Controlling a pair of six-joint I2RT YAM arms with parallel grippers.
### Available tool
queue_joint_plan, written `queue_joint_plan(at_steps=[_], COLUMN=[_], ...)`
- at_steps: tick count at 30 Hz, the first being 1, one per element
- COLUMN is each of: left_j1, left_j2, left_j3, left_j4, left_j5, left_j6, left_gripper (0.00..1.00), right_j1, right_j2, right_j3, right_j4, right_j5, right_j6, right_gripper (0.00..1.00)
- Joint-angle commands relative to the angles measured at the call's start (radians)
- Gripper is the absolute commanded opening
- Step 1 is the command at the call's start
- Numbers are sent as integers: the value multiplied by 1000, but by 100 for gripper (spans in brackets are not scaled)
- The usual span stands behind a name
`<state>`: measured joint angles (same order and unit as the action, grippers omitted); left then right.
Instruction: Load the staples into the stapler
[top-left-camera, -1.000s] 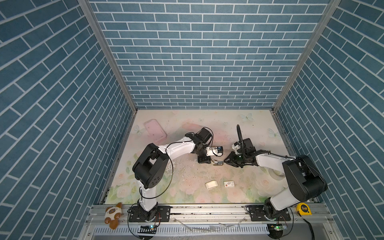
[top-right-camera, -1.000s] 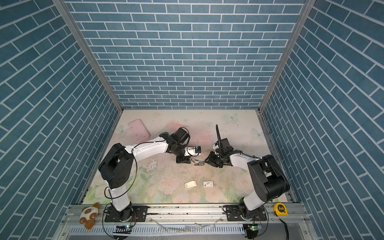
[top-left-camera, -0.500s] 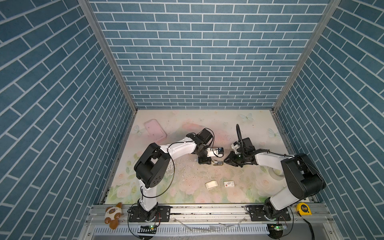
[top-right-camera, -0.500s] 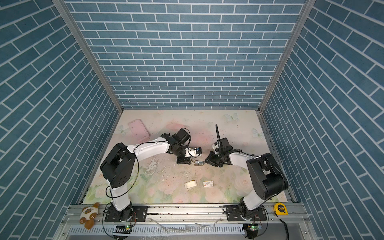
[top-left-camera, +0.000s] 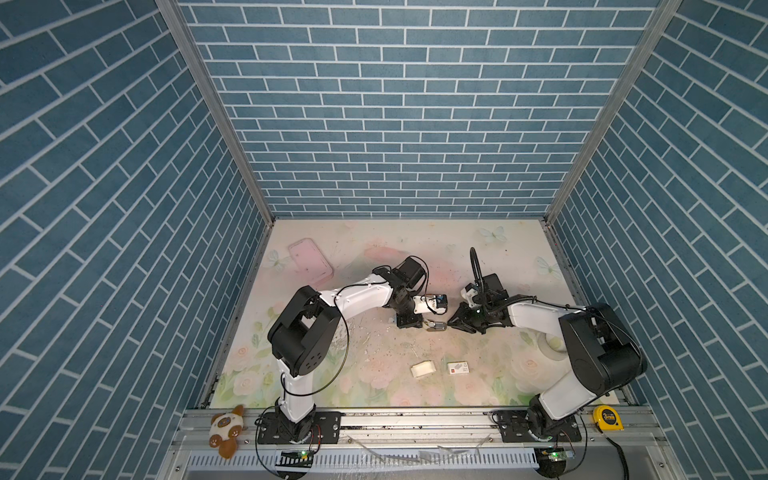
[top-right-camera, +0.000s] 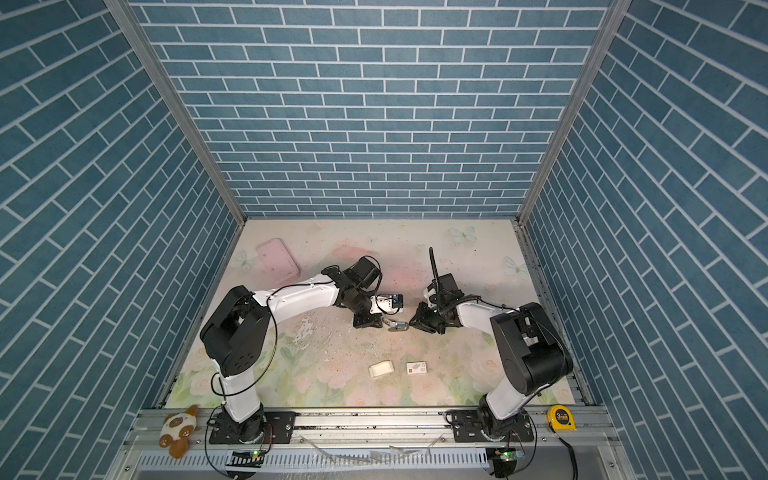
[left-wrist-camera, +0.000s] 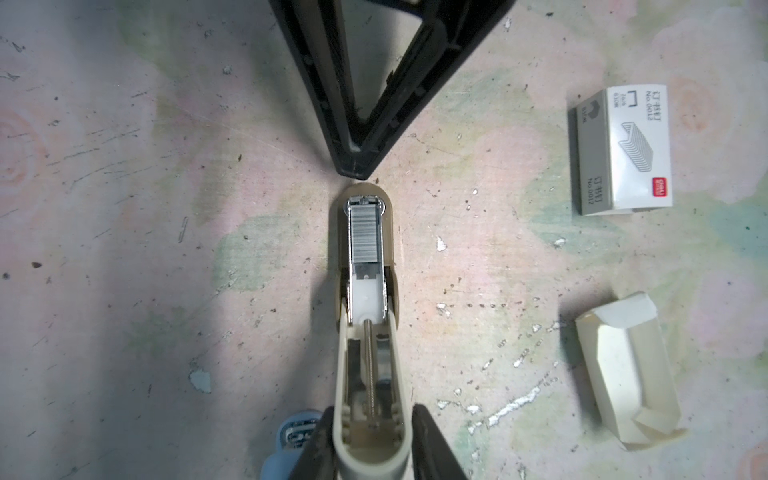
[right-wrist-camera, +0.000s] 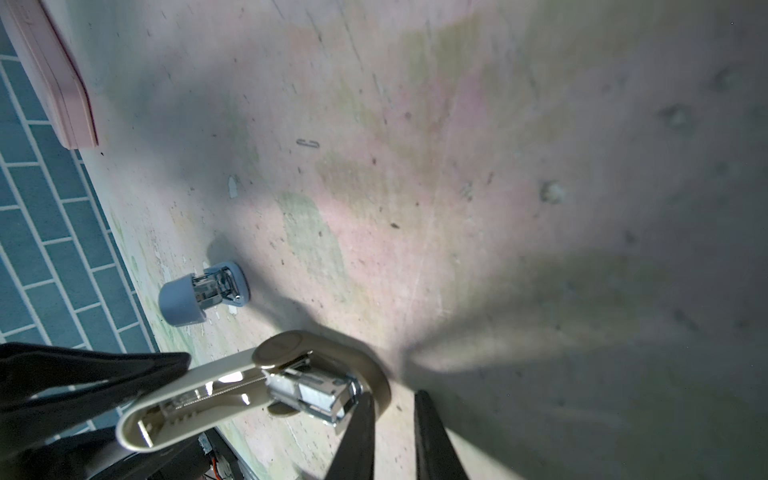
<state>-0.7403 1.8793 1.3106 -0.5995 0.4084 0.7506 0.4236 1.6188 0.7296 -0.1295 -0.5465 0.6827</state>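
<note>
Mostly off-frame: left gripper (left-wrist-camera: 372, 424) w/ stapler (left-wrist-camera: 365, 316) lid btwn fingers (left-wrist-camera: 316, 449).

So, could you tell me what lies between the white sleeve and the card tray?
Only scuffed bare mat separates sleeve and tray, per the left wrist view.

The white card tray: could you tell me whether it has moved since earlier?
No; measured against the front rail, the white card tray has stayed put.
</note>
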Motion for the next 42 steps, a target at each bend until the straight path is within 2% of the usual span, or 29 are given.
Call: queue_joint_plan(at_steps=[1,6,18,28,42], left_j1=[-7,-7,-17,-48,-62], left_j2=[-26,-25,-16,32,70], left_j3=[13,21,36,70,97], left_j4=[-8,-18,-31,-50,-65], left_j5=[11,18,19,-24,-28], left_j6=[-1,3,1,-2,-16], left_gripper=[30,26,23,19,17], right_j1=[-5,-5,-3,3,3], right_j2=[20,39,50,65,58], right_j3=[28,34,38,33,33], right_j4=[-25,-36,-62,-51,-55], right_j5=[-26,-30,-43,-53,-35], right_j6=[-31,-36,-60,-64,-67], right_gripper=[19,17,12,3,2])
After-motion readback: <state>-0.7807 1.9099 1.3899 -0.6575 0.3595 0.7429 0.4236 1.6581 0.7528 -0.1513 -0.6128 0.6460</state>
